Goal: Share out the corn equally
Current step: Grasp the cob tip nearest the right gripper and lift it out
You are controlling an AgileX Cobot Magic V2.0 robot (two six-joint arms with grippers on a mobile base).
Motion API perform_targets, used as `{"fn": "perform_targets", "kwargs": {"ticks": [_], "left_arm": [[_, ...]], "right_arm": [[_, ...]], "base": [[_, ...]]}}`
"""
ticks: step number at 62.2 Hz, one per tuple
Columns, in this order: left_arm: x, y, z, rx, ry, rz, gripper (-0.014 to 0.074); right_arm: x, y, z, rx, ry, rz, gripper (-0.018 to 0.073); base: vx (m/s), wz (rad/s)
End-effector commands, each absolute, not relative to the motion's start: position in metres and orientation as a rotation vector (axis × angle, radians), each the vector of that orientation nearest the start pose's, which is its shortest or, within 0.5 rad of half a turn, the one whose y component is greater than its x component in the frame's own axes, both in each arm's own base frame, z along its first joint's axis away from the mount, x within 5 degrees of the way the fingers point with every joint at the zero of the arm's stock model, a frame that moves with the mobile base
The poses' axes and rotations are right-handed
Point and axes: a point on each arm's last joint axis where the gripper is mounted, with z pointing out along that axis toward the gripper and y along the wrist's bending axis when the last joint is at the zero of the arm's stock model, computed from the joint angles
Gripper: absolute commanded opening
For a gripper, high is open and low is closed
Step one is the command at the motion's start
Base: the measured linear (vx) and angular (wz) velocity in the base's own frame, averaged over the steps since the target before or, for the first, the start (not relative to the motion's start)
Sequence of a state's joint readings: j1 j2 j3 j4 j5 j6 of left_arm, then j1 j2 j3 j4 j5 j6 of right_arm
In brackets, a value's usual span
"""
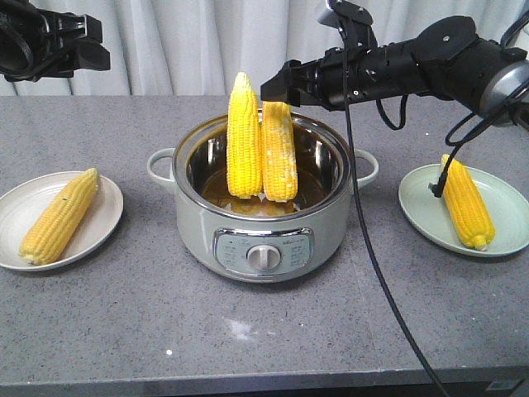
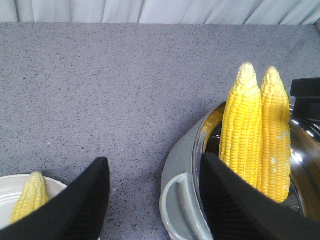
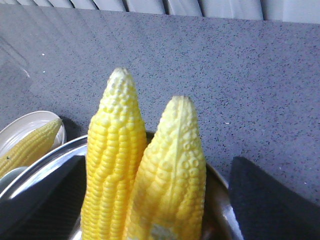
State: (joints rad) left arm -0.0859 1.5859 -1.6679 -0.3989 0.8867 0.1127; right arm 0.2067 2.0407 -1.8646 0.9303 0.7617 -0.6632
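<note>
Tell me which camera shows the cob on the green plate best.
Exterior front-facing: the cob lies in plain view on the green plate. Neither wrist view shows it; both frame the two upright cobs in the pot.

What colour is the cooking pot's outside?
Pale grey-green pot, with a silver control panel; shows best in the front-facing view.

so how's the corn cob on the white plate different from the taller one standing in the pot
The yellow corn cob on the round white plate lies flat on its side; the taller yellow cob in the pale green electric pot stands upright, tip up. The plate cob lies alone, while the pot cob touches a second cob beside it. Both are whole, husked and tapered.
</note>
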Motion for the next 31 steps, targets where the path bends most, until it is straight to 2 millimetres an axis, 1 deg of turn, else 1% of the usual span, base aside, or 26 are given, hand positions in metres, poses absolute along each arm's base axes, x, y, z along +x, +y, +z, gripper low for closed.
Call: {"fn": "perform_targets", "kwargs": {"ticks": [1,13,20,25,31], "left_arm": [[0.340,-0.059,0.439,0.086,2.141,-0.499,0.0398],[0.339,-0.059,0.438,0.091,2.155,-0.501,0.0398],[0.339,-0.059,0.438,0.091,2.155,-0.501,0.0398],[0.339,-0.059,0.438,0.091,2.156,-0.501,0.0398],[0.339,-0.059,0.438,0.091,2.156,-0.501,0.0398]], "right_arm": [[0.449,0.145,0.351,-0.418,2.007,0.821,0.0556],[0.455,0.147,0.335,-0.430,2.043,0.835,0.0556],[0.456,0.148,0.333,-0.437,2.043,0.844,0.0547],[0.456,0.149,0.331,-0.440,2.047,0.863,0.0512],[0.454,0.154,0.331,-0.471,2.041,0.857,0.0448]], "base": [[0.00,0.00],[0.00,0.00],[0.00,0.00],[0.00,0.00],[0.00,0.00]]}}
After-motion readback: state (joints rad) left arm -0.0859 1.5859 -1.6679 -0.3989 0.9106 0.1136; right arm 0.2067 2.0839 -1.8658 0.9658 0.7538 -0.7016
